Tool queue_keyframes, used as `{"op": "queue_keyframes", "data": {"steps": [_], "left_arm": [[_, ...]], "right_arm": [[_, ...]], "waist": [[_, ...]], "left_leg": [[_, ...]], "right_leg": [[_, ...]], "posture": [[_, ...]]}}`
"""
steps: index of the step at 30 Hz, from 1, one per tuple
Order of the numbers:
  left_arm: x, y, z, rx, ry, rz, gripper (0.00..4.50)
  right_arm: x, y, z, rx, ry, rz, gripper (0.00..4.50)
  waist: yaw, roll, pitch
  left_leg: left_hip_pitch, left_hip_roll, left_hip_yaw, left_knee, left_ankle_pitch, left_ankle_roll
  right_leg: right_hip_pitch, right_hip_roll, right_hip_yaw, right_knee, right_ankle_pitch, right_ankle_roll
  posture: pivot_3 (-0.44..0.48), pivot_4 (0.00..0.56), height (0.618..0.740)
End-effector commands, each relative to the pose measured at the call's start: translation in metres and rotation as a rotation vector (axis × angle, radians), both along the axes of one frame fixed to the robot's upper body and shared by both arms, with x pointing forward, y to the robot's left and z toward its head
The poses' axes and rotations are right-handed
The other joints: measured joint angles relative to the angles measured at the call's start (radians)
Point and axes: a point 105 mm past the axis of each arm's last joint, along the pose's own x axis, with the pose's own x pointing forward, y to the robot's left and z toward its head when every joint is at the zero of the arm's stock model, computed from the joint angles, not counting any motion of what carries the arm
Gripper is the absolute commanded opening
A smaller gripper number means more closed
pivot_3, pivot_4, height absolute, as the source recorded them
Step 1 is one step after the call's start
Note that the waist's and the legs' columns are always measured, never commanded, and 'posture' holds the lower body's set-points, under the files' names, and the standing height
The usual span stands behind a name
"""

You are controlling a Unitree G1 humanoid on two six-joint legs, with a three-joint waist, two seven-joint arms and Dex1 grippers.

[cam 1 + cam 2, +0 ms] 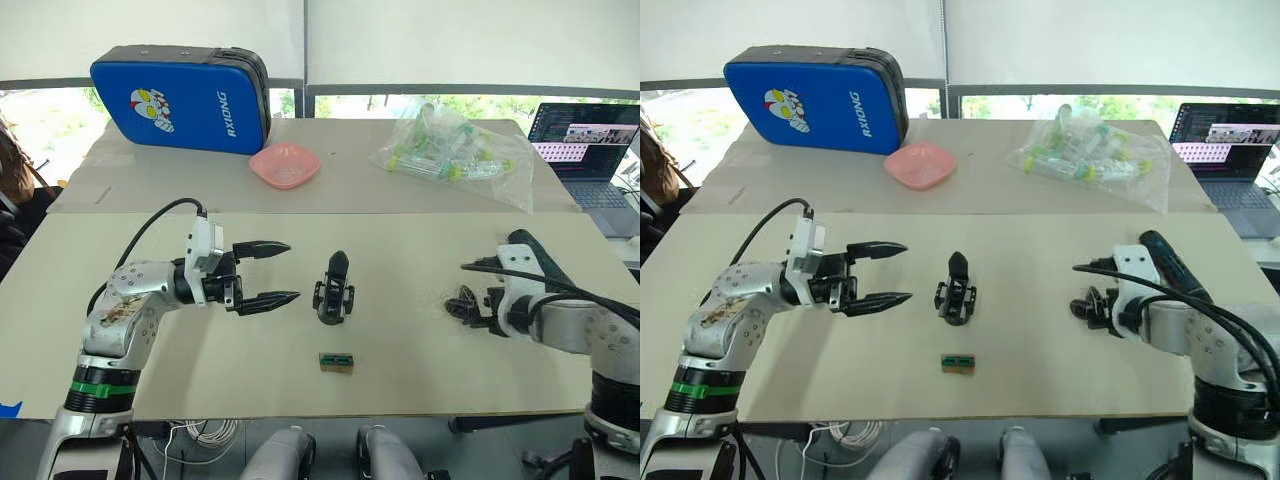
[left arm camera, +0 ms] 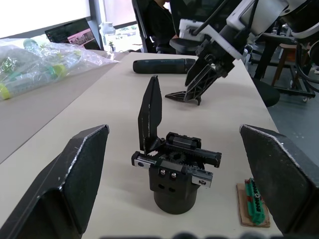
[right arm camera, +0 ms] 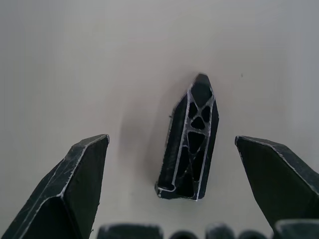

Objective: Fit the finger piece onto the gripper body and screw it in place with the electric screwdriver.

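The gripper body (image 1: 333,292) stands upright mid-table, a black block with one pointed finger rising from it. My left gripper (image 1: 293,270) hovers just left of it, open, its fingers pointing at it and holding nothing. The finger piece (image 3: 192,139) lies flat on the table. My right gripper (image 1: 463,304) points down over it, open, one finger on each side and not touching it. The electric screwdriver (image 1: 1171,262), a thick black cylinder, lies on the table behind the right wrist, also seen as screwdriver (image 2: 164,65).
A small green-topped brown block (image 1: 336,362) lies near the front edge. At the back stand a blue case (image 1: 180,98), a pink bowl (image 1: 285,164), a bag of tubes (image 1: 450,150) and a laptop (image 1: 585,140). A person (image 2: 159,20) sits beyond the table.
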Motion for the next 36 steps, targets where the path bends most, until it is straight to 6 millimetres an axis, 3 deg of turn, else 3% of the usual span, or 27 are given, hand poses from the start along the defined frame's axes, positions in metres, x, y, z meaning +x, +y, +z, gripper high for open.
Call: {"op": "queue_keyframes", "data": {"steps": [1,7,11,17,19,22,29,33,36], "left_arm": [[-0.006,0.001,0.014,-0.014,-0.052,-0.004,4.44],[-0.01,0.001,0.013,-0.014,-0.048,0.001,4.44],[-0.01,0.001,0.013,-0.016,-0.047,0.002,4.5],[-0.007,0.002,0.012,-0.017,-0.048,0.002,4.5],[-0.006,0.002,0.012,-0.018,-0.049,0.002,4.5],[-0.003,0.001,0.016,-0.05,-0.046,0.013,4.5],[0.016,-0.009,0.055,-0.376,0.136,0.1,4.5],[0.03,-0.026,0.077,-0.565,0.234,0.13,4.5],[0.037,-0.041,0.089,-0.661,0.294,0.129,4.5]], "right_arm": [[0.0,-0.01,0.002,-0.05,0.001,-0.041,4.5],[-0.004,-0.011,-0.009,-0.025,0.024,-0.069,4.5],[-0.006,-0.006,-0.013,0.012,0.032,-0.056,3.4],[-0.008,-0.006,-0.012,-0.012,0.02,-0.048,1.26],[-0.008,-0.005,-0.009,-0.026,0.007,-0.037,1.1],[0.0,0.002,0.015,-0.059,-0.142,0.035,1.1],[0.01,0.052,0.122,-0.174,-0.818,0.311,1.1],[0.003,0.101,0.153,-0.212,-1.068,0.488,1.1],[-0.002,0.129,0.16,-0.231,-1.164,0.6,1.1]], "waist": [[0.0,0.0,0.0],[-0.001,0.0,0.0],[-0.001,0.0,0.0],[-0.004,0.0,0.0],[-0.004,0.0,0.0],[-0.004,0.0,0.0],[-0.016,0.001,0.0],[-0.026,0.0,0.001],[-0.026,-0.001,0.001]], "left_leg": [[-0.001,0.0,0.0,0.0,0.0,0.0],[-0.001,0.0,0.001,0.0,-0.001,0.001],[0.002,0.001,0.001,0.0,-0.001,0.001],[0.009,0.002,0.001,0.0,-0.004,-0.001],[0.009,0.002,0.001,0.0,-0.004,-0.001],[0.009,0.002,0.001,0.0,-0.004,-0.001],[0.008,0.001,0.001,0.0,-0.003,-0.002],[0.009,0.001,0.001,0.0,0.0,-0.007],[0.009,0.001,0.001,0.001,0.002,-0.012]], "right_leg": [[-0.002,0.0,0.0,0.0,0.0,0.0],[-0.002,0.0,0.0,0.002,0.001,-0.001],[0.001,0.001,0.0,0.002,0.003,-0.002],[0.009,0.002,-0.001,0.001,0.003,-0.001],[0.009,0.002,-0.001,0.001,0.003,-0.001],[0.008,0.002,-0.002,0.001,0.003,-0.001],[0.008,0.003,-0.005,0.001,0.002,0.004],[0.008,0.003,-0.005,0.002,0.002,0.003],[0.008,0.002,-0.004,0.002,0.003,0.003]], "posture": [[0.0,0.15,0.74],[0.0,0.15,0.74],[0.0,0.15,0.74],[0.0,0.15,0.74],[0.0,0.15,0.74],[0.0,0.15,0.74],[0.0,0.15,0.74],[0.0,0.15,0.74],[0.0,0.15,0.74]]}}
